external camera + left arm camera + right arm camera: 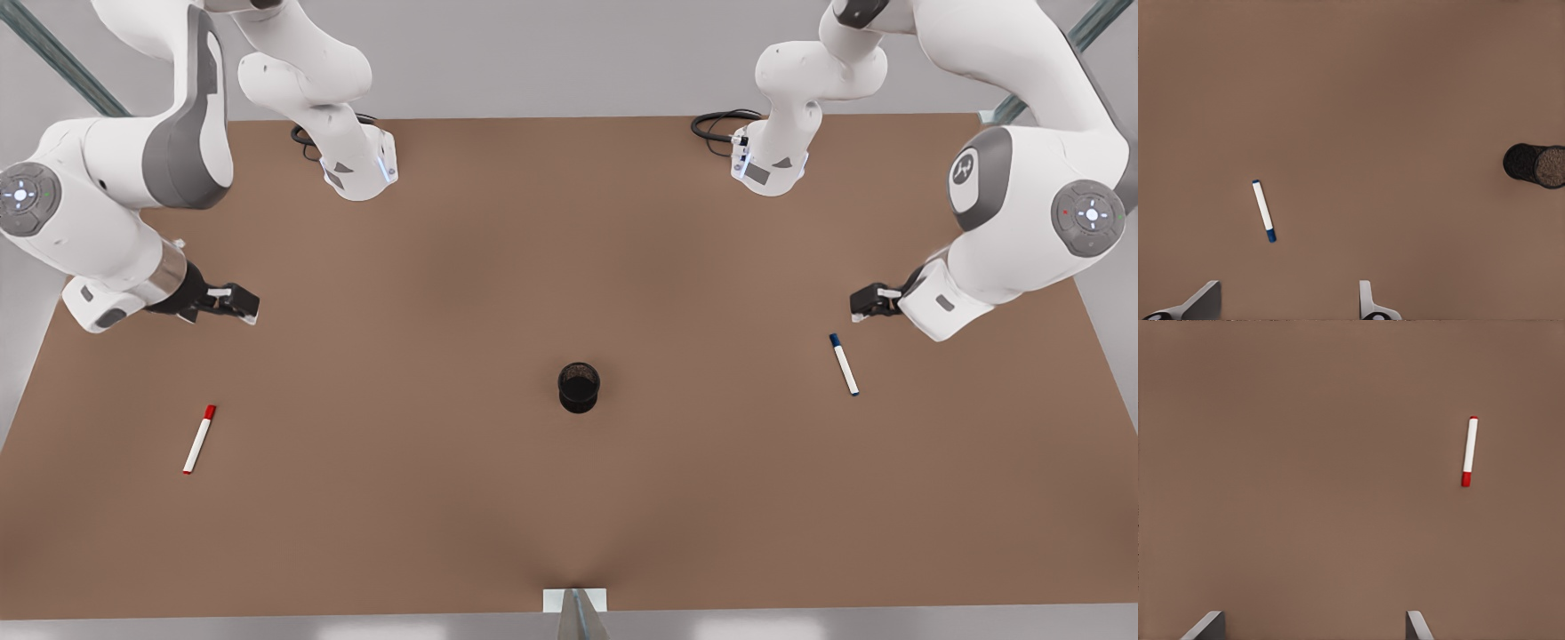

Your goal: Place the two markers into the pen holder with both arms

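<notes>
Lying flat, slim red marker (pixel 198 439), blue marker (pixel 845 364), round mesh pen holder (pixel 579 387), left end effector (pixel 864 303) wide, right end effector (pixel 238 303) wide.

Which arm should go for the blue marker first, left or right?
Left. The left gripper hovers open right beside the blue marker, which lies flat on the table. The right gripper, also open, is across the table near the red marker.

**Table layout**

The pen holder (pixel 579 387) stood upright near the middle of the table (pixel 569 222). One marker (pixel 199 439) lay flat well off toward the front view's left, the other marker (pixel 845 364) toward its right (both apart from the holder).
</notes>
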You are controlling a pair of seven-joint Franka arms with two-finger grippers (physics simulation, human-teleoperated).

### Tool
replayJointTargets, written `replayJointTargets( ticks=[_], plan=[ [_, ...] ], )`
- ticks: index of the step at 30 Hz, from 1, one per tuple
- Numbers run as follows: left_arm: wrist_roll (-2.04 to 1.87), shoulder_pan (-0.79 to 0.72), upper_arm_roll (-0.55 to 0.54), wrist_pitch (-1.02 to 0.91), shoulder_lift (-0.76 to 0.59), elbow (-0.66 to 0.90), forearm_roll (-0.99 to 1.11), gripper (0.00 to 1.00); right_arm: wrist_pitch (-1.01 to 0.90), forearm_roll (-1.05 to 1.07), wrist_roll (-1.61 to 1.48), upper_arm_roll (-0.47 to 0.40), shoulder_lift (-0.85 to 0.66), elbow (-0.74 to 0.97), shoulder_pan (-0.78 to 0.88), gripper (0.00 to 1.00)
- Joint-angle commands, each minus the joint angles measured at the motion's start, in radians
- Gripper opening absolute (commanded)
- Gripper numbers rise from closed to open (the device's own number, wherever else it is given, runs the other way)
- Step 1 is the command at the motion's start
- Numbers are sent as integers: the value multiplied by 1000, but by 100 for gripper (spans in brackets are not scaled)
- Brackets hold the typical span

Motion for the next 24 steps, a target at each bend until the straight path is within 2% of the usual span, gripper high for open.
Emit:
replayJointTargets(
  ticks=[1,3,5,7,9,11,15,17,21,24],
  plan=[
    [12,4,2,57,3,0,1,100,43,7,-19,-1,2,1,-10,100],
    [3,74,2,126,76,-13,-6,100,43,7,-18,-1,1,1,-8,100],
    [0,146,2,328,172,-75,-27,100,43,10,-10,0,1,4,-8,100],
    [3,168,4,517,173,-201,-27,100,43,12,-5,0,2,5,-8,100],
    [11,188,5,606,222,-232,-21,100,48,12,-5,0,13,5,-5,100],
    [11,192,10,709,228,-304,11,100,136,10,-5,0,87,4,-2,100],
    [11,212,16,746,238,-419,13,100,517,12,-7,2,390,-1,-4,100],
    [11,214,31,813,234,-496,13,100,586,7,-21,2,455,-4,-8,100],
    [11,214,35,859,239,-569,14,100,675,12,-183,2,483,-64,-155,100],
    [6,214,45,891,261,-591,13,97,710,15,-338,3,558,31,-290,100]
  ],
)
